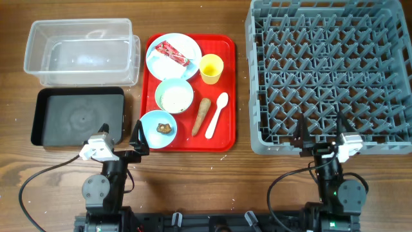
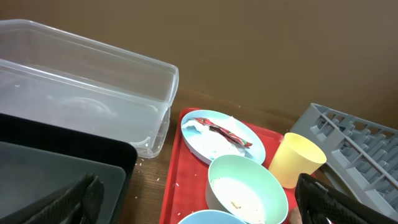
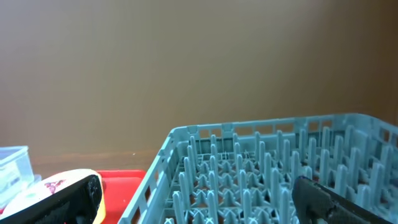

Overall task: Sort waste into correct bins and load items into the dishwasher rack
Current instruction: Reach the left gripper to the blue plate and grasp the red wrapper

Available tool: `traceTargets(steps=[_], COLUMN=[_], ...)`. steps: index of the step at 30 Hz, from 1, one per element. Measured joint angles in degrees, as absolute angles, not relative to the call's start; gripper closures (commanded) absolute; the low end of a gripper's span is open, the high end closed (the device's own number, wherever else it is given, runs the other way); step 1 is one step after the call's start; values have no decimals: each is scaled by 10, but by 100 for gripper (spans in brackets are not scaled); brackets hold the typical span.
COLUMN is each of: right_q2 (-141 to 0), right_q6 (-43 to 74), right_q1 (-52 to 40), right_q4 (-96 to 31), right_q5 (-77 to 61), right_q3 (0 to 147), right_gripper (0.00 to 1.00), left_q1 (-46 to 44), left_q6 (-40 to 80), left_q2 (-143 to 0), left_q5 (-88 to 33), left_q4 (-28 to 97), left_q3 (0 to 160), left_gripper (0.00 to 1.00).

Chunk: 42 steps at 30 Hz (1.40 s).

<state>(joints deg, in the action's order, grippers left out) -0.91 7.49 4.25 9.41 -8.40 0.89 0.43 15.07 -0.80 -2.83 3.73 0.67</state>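
Note:
On the red serving tray (image 1: 226, 90) a pale blue plate (image 1: 161, 61) holds the red-and-white wrapper (image 1: 172, 53). The pale green bowl (image 1: 174, 96) holds white grains. The light blue bowl (image 1: 154, 122) holds a brown lump (image 1: 165, 127). A yellow cup (image 1: 211, 68), a brown stick (image 1: 201, 116) and a white spoon (image 1: 217, 115) lie beside them. The clear tub (image 1: 80, 51) and black tray (image 1: 77, 116) sit left, the grey rack (image 1: 328, 74) right. My left gripper (image 1: 122, 136) is open and empty at the tray's near left corner. My right gripper (image 1: 320, 135) is open and empty at the rack's near edge.
In the left wrist view the tub (image 2: 93, 93), black tray (image 2: 62, 168), plate (image 2: 211, 146), green bowl (image 2: 245, 190) and cup (image 2: 298, 158) lie ahead. A few loose grains lie on the wood by the red tray (image 2: 180, 174). The right wrist view shows rack pegs (image 3: 261, 168).

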Motion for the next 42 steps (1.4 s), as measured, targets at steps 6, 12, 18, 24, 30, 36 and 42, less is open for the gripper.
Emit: traceTargets(steps=[6, 12, 18, 24, 30, 36, 42], right_q2=[-39, -118, -247, -391, -503, -595, -646], right_q6=[56, 22, 11, 6, -27, -75, -83], right_q1=[43, 43, 43, 43, 43, 43, 43], right_q4=[95, 95, 53, -81, -239, -407, -455], right_q5=[-117, -166, -231, -255, -259, -260, -260], right_q3=[60, 130, 252, 419, 572, 701, 756], right_gripper=[0, 0, 0, 0, 0, 0, 1], left_q1=[4, 4, 4, 4, -16, -67, -91], left_q6=[151, 151, 149, 125, 89, 45, 30], left_q2=[-30, -134, -284, -447, -607, -794, -989], left_q5=[-27, -24, -25, -25, -47, -77, -95], left_q4=[41, 44, 106, 211, 269, 403, 580], left_q3=[39, 132, 270, 442, 596, 800, 1042], left_gripper=[0, 0, 0, 0, 0, 0, 0])
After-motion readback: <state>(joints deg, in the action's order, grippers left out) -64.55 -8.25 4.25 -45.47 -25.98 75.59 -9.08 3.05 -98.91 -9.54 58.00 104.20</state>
